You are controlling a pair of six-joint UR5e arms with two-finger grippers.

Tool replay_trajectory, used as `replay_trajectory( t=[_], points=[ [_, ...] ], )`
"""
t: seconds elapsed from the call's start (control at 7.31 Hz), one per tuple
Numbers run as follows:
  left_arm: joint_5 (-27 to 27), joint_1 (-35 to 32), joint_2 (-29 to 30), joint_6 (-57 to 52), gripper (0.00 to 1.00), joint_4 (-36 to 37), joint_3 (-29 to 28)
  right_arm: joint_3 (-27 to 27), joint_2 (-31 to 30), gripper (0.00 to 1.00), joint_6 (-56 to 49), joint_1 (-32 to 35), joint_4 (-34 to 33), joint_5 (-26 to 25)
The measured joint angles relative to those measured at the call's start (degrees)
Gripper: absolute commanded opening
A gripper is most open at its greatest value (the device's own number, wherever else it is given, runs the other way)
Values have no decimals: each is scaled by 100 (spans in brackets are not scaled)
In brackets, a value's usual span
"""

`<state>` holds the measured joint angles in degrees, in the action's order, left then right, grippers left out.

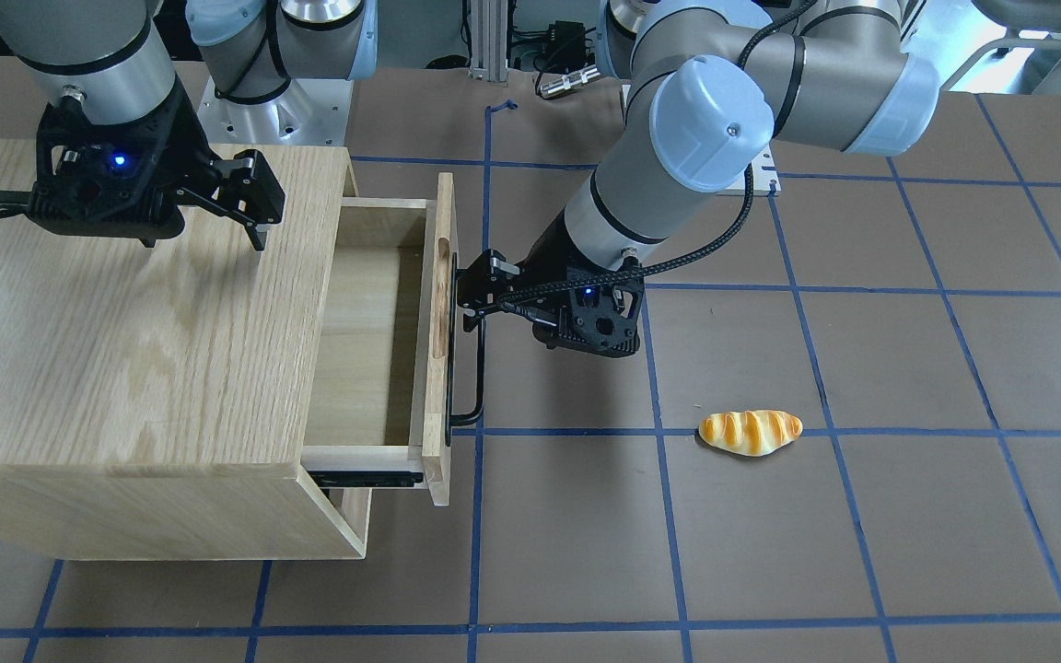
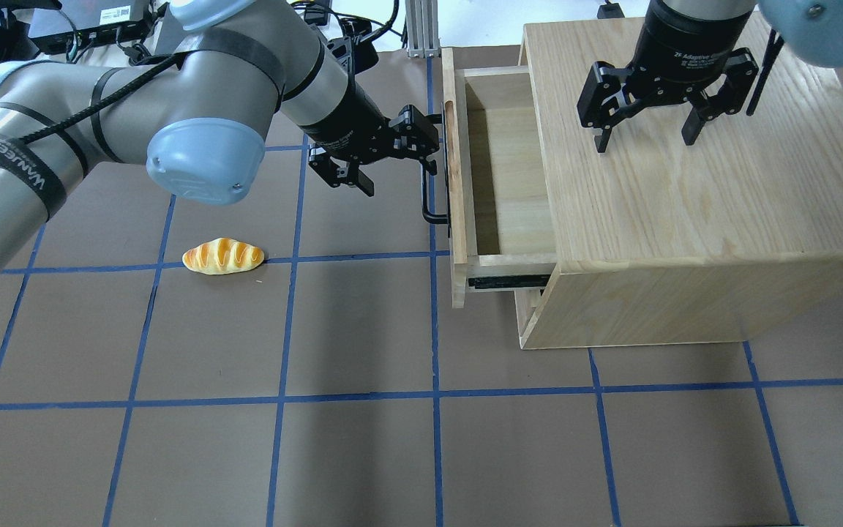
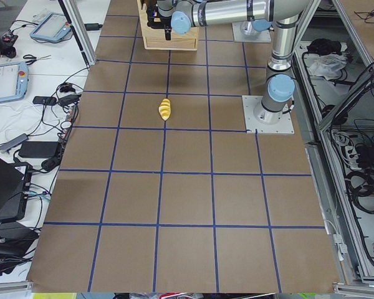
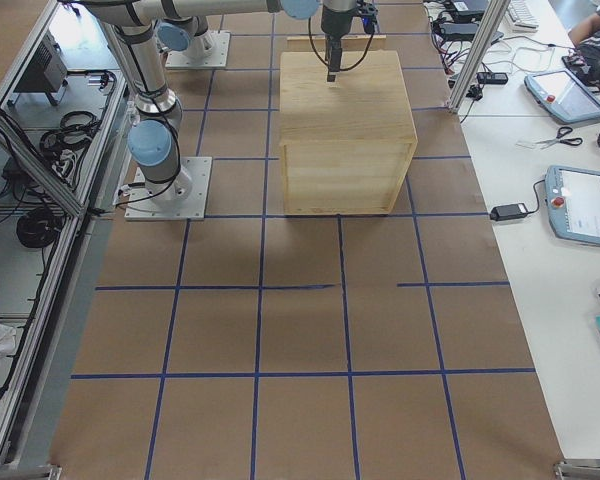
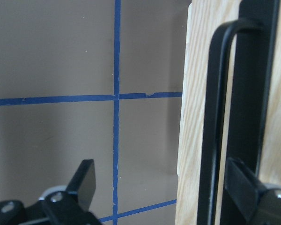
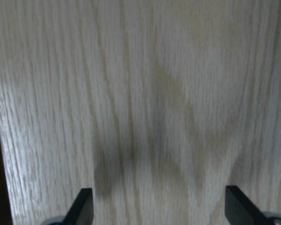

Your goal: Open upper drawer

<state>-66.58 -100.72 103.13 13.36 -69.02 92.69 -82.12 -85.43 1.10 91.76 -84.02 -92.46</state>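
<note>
The upper drawer [image 2: 513, 176] stands pulled partway out of the oak cabinet [image 2: 685, 205], and its pale inside shows empty. Its long black bar handle [image 2: 429, 197] is on the front panel. My left gripper [image 2: 401, 180] is open at the handle. In the left wrist view one finger [image 5: 248, 187] sits by the front panel behind the handle bar [image 5: 213, 117], and the other finger [image 5: 84, 183] is out over the table. My right gripper [image 2: 646, 140] is open and empty just above the cabinet top. In the front-facing view the drawer [image 1: 374, 322] opens toward my left gripper [image 1: 494, 308].
A toy bread roll [image 2: 223, 256] lies on the brown table, left of the drawer in the overhead view. Blue tape lines grid the table. The right wrist view shows only the oak cabinet top [image 6: 145, 93] between the open fingers.
</note>
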Motion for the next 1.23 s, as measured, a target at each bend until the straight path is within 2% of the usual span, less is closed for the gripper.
replay_trajectory(
  t=[1.23],
  points=[
    [-52, 6, 105, -100, 100, 1, 27, 1, 0, 100, 4, -4, 0, 0]
  ],
)
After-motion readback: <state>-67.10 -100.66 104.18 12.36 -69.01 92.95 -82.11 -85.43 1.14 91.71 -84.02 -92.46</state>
